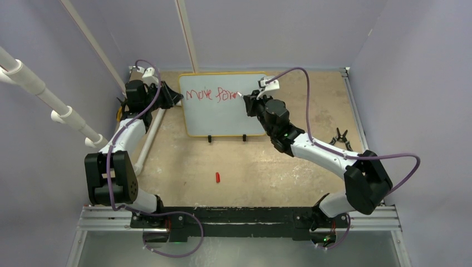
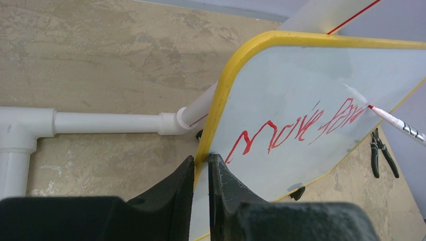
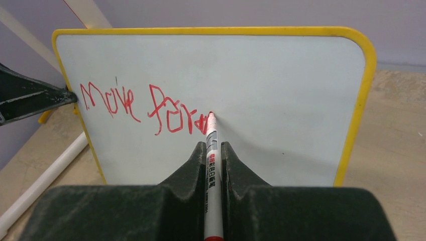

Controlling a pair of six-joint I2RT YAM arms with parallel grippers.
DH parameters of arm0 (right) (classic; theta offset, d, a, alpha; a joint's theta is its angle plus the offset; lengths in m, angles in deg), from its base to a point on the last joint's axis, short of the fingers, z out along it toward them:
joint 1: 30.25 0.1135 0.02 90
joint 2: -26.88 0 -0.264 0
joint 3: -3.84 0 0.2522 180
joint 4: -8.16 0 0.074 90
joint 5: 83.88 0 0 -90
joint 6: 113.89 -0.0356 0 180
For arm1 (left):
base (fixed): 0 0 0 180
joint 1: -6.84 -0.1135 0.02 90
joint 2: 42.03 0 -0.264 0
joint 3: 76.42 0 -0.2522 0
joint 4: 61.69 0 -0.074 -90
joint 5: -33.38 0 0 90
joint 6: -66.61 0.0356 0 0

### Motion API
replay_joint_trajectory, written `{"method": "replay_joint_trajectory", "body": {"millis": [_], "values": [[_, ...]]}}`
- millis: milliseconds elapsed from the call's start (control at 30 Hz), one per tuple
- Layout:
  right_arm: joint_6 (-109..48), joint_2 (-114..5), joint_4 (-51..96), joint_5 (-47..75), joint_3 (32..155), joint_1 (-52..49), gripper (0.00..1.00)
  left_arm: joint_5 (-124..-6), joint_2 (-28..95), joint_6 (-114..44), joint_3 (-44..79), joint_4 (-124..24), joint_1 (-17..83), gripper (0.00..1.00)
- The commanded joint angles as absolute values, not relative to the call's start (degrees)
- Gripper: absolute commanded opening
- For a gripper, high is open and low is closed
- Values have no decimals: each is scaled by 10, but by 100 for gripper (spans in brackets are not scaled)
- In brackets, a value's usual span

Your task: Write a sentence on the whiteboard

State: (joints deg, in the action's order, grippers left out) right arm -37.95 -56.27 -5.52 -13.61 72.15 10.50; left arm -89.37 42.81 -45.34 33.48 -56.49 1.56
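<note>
The whiteboard (image 1: 222, 114), white with a yellow frame and two black feet, stands at the back of the table. Red lettering (image 1: 211, 93) on its top line reads roughly "Move forw"; it also shows in the right wrist view (image 3: 145, 108) and the left wrist view (image 2: 296, 128). My left gripper (image 2: 201, 159) is shut on the whiteboard's left edge (image 2: 213, 115). My right gripper (image 3: 213, 146) is shut on a white marker (image 3: 212, 165) whose red tip touches the board at the end of the lettering. The marker also shows in the left wrist view (image 2: 399, 123).
A red marker cap (image 1: 218, 177) lies on the table in front of the board. White PVC pipes (image 2: 105, 122) lie left of the board. Black pliers-like tool (image 1: 339, 138) lies at the right. Purple walls close in the back and sides.
</note>
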Motion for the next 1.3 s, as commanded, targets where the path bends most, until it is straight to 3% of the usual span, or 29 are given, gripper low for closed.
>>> {"method": "replay_joint_trajectory", "body": {"millis": [0,567,1267], "values": [[-367,-549,-62,-163,741,99,0,-904,412,-455,334,-583,16,15],[-410,-535,-38,-159,682,100,0,-905,409,-457,336,-584,17,15],[-373,-543,-55,-175,744,99,0,-902,410,-454,337,-582,16,15]]}}
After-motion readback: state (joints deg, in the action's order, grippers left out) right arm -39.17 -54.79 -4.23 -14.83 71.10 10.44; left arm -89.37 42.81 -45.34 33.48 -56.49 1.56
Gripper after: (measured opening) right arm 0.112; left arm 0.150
